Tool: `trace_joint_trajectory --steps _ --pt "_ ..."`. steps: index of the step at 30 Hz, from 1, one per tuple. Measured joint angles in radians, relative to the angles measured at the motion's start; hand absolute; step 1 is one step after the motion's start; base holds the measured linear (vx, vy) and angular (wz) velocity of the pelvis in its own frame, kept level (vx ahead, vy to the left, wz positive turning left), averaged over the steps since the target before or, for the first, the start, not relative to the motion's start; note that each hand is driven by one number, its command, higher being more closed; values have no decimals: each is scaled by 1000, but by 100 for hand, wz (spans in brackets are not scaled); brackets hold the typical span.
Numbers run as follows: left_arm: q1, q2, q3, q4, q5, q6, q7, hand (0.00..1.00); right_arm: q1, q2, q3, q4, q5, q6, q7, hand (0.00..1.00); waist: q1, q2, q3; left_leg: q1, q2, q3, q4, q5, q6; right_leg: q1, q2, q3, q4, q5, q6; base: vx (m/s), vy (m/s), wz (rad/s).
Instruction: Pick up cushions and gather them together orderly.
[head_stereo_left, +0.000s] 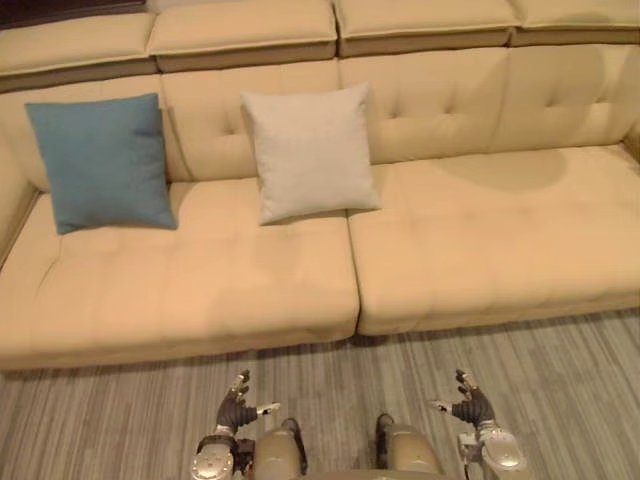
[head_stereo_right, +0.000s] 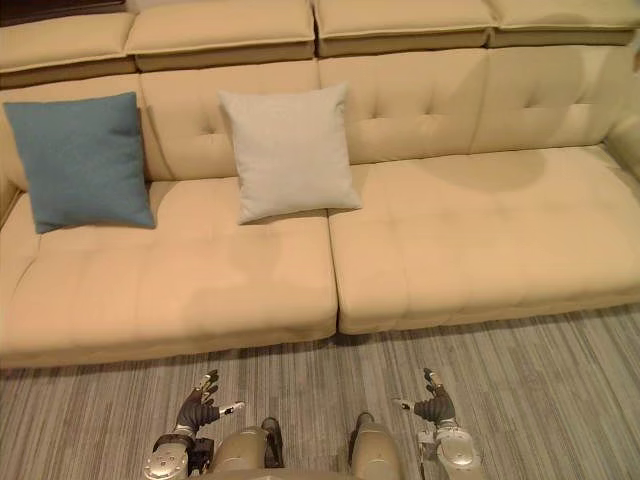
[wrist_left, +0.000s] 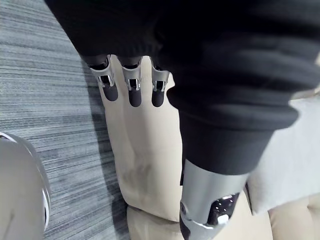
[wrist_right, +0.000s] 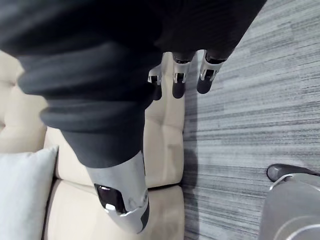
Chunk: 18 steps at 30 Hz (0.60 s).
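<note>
A blue cushion (head_stereo_left: 103, 162) leans upright against the sofa's backrest at the far left. A cream-white cushion (head_stereo_left: 311, 152) leans against the backrest a little to its right, with a gap of sofa back between the two. My left hand (head_stereo_left: 238, 403) hangs low over the floor in front of the sofa, fingers (wrist_left: 131, 87) relaxed and holding nothing. My right hand (head_stereo_left: 470, 403) hangs at the same height to the right, fingers (wrist_right: 179, 82) relaxed and empty as well. Both hands are well short of the cushions.
The beige sofa (head_stereo_left: 480, 240) runs across the whole view, its right seat bare. Grey striped carpet (head_stereo_left: 560, 380) lies in front of it. A white cushion corner (wrist_right: 22, 195) shows in the right wrist view.
</note>
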Motion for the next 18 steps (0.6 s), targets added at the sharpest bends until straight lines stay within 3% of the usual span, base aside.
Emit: trace_joint_trajectory --steps 5,8,9,10,11,12,13,14,16,18 --pt "-10 10 0 -22 0 5 0 0 -27 1 -26 -22 2 3 -5 0 -29 20 -7 33 -2 97 26 -11 31 -18 48 191 -119 129 32 31 144 -107" --pt "-29 17 0 -32 0 7 0 0 -50 0 -24 -28 4 3 -10 0 -42 21 -5 43 14 173 25 -26 47 -58 76 222 -148 206 26 0 46 -153" --pt "-50 22 1 -40 0 7 1 0 -55 0 -20 -37 4 3 -15 0 -41 25 -2 63 43 251 17 -34 48 -80 91 153 -179 272 -12 -55 -17 -181" --pt "-54 23 0 -55 0 6 1 0 -65 1 -18 -43 4 4 -17 0 -45 26 2 96 60 325 4 -58 47 -77 77 3 -186 249 -88 -59 -29 -180" --pt "-59 24 0 -57 0 6 1 0 -67 0 -20 -45 4 4 -19 0 -50 27 11 117 62 357 1 -63 46 -79 62 -77 -168 227 -114 -45 -32 -179" --pt "-73 23 -6 -58 0 10 0 0 -68 -12 -20 -44 4 4 -19 0 -71 40 23 181 70 451 -25 -69 39 -70 -25 -349 -110 161 -179 -22 2 -169" --pt "-71 20 -12 -60 0 11 0 0 -68 -12 -19 -44 4 4 -19 0 -70 47 22 211 74 503 -40 -72 33 -57 -69 -484 -83 140 -209 -24 -20 -217" --pt "-69 23 -27 -60 0 16 0 0 -76 -10 -15 -44 4 4 -19 0 -68 55 22 245 80 579 -61 -77 24 -41 -115 -640 -55 122 -225 -9 -52 -173" --pt "-77 25 -43 -61 1 21 -2 0 -94 -9 -4 -45 3 4 -18 0 -68 57 16 285 94 697 -53 -85 -18 -42 -132 -746 -35 113 -202 125 -134 -209" --pt "-101 23 -43 -60 1 30 -3 0 -97 -8 4 -44 3 5 -18 0 -69 62 15 302 140 738 44 -84 -57 -83 -66 -657 -24 111 -190 263 -193 -205"
